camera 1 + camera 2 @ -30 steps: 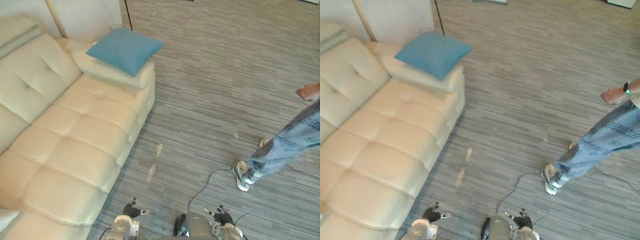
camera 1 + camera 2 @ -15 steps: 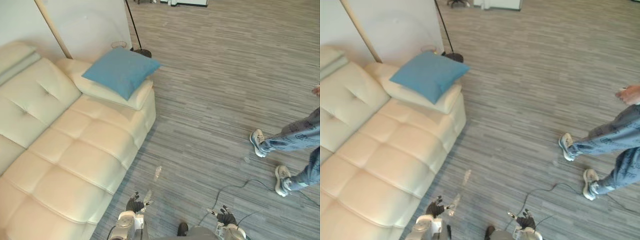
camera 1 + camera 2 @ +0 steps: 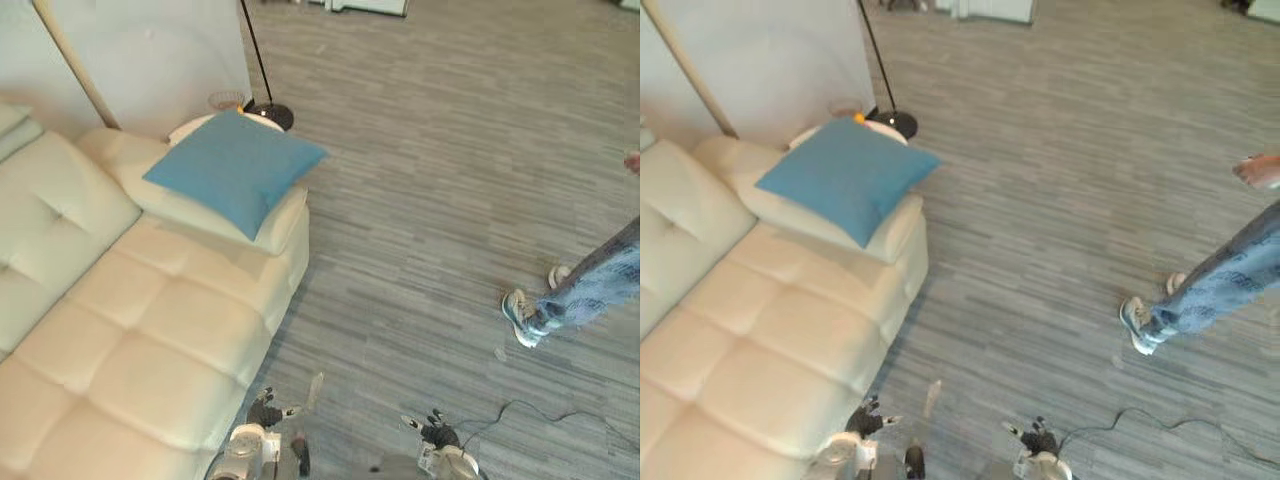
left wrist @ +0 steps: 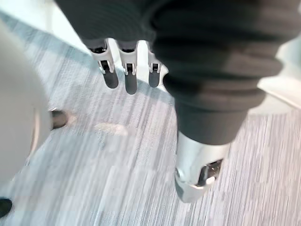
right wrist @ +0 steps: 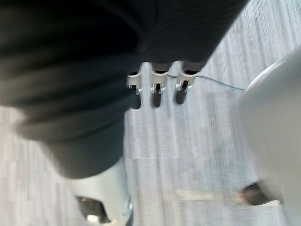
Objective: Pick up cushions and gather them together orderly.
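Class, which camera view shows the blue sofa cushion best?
The left eye view: the blue square fabric cushion lies whole and most central, atop the end of the cream sofa. The right eye view shows it whole too; both wrist views face grey floor.

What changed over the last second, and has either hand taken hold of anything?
Mostly the view: the camera has shifted, so the sofa and blue cushion sit differently in the picture, but the cushion still lies at the sofa's far end. The person at the right has taken steps. The left hand and right hand stay low over the floor, open and empty; nothing was grasped or released.
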